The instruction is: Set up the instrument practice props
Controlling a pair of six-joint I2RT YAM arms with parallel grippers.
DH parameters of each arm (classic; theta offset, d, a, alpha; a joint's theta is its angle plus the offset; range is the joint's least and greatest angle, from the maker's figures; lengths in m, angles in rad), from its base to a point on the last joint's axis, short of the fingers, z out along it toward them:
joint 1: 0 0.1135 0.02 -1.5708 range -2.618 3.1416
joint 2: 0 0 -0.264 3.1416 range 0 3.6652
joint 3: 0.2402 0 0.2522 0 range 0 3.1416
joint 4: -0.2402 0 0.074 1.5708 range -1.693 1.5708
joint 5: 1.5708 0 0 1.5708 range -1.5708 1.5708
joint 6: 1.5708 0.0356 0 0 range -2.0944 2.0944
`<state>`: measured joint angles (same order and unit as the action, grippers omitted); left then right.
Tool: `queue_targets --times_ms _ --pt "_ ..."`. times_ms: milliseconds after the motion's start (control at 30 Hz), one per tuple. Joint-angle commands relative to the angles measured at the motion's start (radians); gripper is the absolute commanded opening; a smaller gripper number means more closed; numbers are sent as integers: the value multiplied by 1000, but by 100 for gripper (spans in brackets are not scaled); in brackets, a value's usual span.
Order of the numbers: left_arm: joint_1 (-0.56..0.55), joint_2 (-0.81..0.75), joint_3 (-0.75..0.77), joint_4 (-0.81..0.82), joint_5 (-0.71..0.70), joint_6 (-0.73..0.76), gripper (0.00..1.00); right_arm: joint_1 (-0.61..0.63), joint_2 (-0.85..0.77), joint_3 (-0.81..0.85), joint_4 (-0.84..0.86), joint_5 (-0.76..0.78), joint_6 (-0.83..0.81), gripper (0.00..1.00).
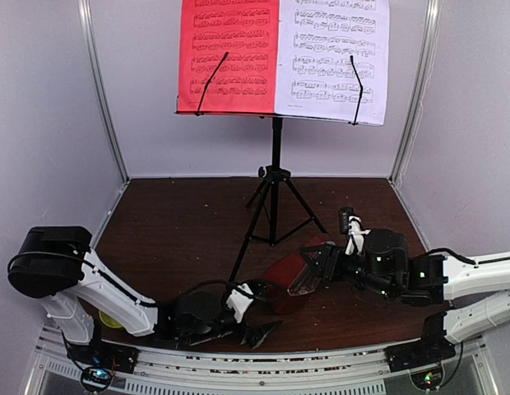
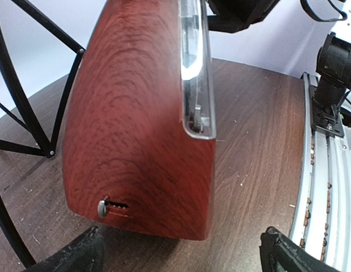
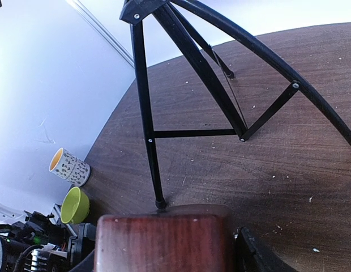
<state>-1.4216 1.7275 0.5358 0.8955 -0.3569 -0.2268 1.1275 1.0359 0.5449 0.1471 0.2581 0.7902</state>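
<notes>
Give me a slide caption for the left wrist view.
Open left hand facing the dark-red metronome, with music stand legs at left.

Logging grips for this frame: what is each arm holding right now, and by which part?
The right gripper holds the metronome, its jaws clamped across the wooden sides. The left gripper has its jaws open by the other end and holds nothing.

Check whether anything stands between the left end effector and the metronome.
Nothing visible does. The metronome is just ahead of the open left end effector, with only bare table between them. The stand has its legs off to the side.
</notes>
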Motion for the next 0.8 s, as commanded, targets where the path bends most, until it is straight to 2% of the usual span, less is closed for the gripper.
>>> queue_targets --times_ms 0,367,767 --pt "-3 13 26 84 -38 17 98 9 -27 11 149 -8 21 0" --pt "-3 36 61 36 -73 17 97 30 -8 31 164 -25 3 0" --pt "-3 47 86 -1 -74 18 83 34 -22 34 160 -1 -11 0"
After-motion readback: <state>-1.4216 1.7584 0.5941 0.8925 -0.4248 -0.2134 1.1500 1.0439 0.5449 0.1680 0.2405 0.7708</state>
